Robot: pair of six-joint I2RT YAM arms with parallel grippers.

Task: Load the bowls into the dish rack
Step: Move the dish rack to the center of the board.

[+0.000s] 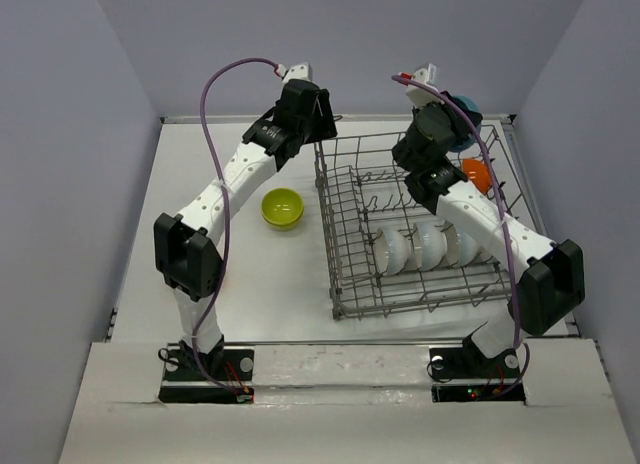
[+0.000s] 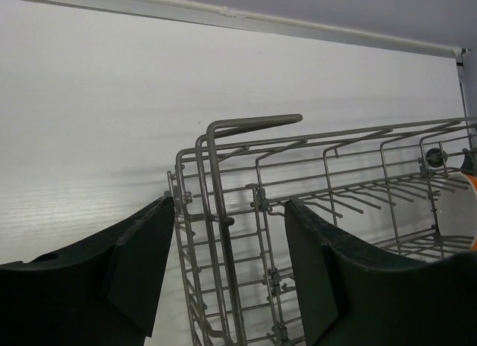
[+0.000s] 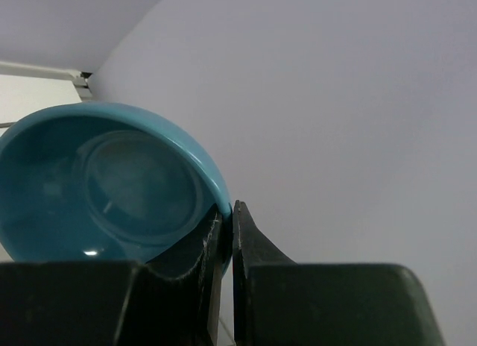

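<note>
My right gripper [image 3: 227,208] is shut on the rim of a blue bowl [image 3: 112,182], held up in the air above the far right corner of the dish rack [image 1: 330,234]. In the top view the blue bowl [image 1: 466,117] sits behind the right gripper [image 1: 448,124]. Three white bowls [image 1: 430,244] stand on edge in the rack's near row, and an orange bowl [image 1: 476,172] rests at its far right. A lime green bowl [image 1: 282,207] lies on the table left of the rack. My left gripper [image 2: 229,204] is open and empty, its fingers either side of the rack's far left corner [image 2: 257,122].
Grey walls close in the table on the back and both sides. The left arm [image 1: 235,174] stretches over the table behind the lime bowl. The rack's upright tines and raised corner handle stand right in front of the left fingers [image 2: 149,256].
</note>
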